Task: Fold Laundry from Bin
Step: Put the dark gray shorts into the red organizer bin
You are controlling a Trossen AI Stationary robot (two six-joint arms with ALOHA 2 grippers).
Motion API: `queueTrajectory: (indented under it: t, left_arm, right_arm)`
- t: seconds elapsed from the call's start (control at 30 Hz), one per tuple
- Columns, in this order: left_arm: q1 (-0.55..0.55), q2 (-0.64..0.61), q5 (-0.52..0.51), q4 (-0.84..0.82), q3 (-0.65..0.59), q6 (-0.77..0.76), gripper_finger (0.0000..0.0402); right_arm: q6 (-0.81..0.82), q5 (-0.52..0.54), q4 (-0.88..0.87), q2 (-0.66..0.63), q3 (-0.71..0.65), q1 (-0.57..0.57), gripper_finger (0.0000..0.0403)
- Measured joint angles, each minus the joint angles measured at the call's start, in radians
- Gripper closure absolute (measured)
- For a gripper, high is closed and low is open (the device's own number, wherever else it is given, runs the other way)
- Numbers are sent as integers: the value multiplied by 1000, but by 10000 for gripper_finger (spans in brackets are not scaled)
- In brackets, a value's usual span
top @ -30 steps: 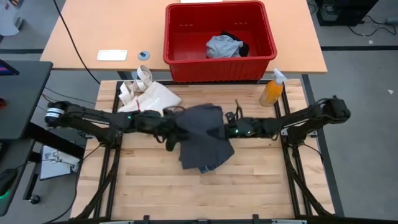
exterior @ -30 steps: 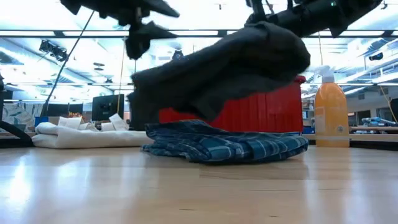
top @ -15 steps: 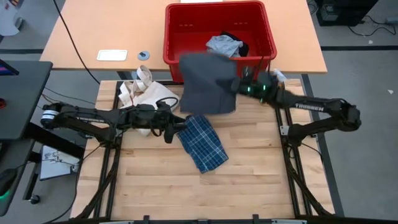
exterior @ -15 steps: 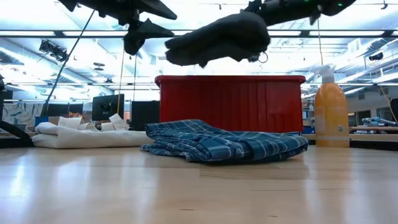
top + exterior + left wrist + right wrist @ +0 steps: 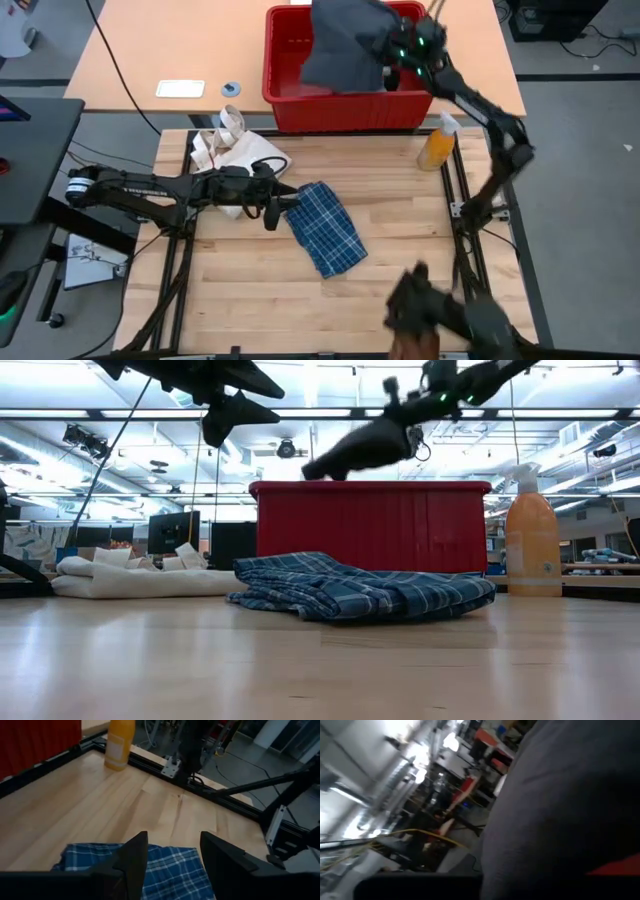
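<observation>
Since the earlier frames, the right gripper (image 5: 392, 52) has carried the dark charcoal-grey piece (image 5: 345, 45) away from the desk (image 5: 250, 290) and up over the bin (image 5: 285, 70), uncovering the blue-and-white plaid shirt (image 5: 325, 228) that lay beneath it. That gripper is clenched on the charcoal-grey piece, which hangs spread above the bin's inside and hides most of what lies there; in the right wrist view the grey fabric (image 5: 560, 805) fills about the right half of the frame. In the low view the garment (image 5: 365, 448) is raised above the red rim of the bin (image 5: 370, 525). The plaid shirt rests folded near the middle of the desk, apart from both grippers, and shows in the low view as a flat bundle (image 5: 365, 590) in front of the bin. The left gripper (image 5: 272, 203) hovers just beside the shirt's back-left corner with its fingers (image 5: 135, 857) parted and nothing between them; the left wrist view looks down on the plaid cloth (image 5: 170, 870) under them. A cream-white tote bag (image 5: 235, 155) lies at the desk's back left, touching the left arm's outline from above. An orange spray bottle (image 5: 438, 143) stands upright at the back right, just in front of the bin. Something dark and blurred (image 5: 440, 315) intrudes at the desk's front right edge; what it is cannot be told.
</observation>
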Motion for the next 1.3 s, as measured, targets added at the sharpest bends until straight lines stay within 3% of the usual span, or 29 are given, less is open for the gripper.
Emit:
queueTrajectory:
  t: [0.27,0.43,0.53,0.67,0.8,0.93,1.1,1.3]
  left_arm:
    - [42,0,-4,-5,0,5,216]
    - [58,0,-3,-26,0,29,216]
    - [66,0,-3,-58,0,29,216]
    - [71,0,-3,-81,0,26,216]
    - [70,-1,-2,-81,0,26,216]
    - [71,-1,1,-81,0,26,216]
    - [71,-2,1,-81,0,26,216]
    - [71,-2,1,-81,0,17,216]
  right_arm:
    - [-58,-72,-264,353,385,-120,366]
    - [-35,-188,-465,482,466,-143,355]
    - [-116,-203,-619,509,468,-152,334]
    - [-263,-116,-762,503,470,-163,300]
    - [-348,-88,-796,470,470,-178,249]
    - [-359,-81,-807,425,470,-195,175]
    - [-331,4,-869,359,470,-215,82]
    - [-390,184,-914,232,470,-189,36]
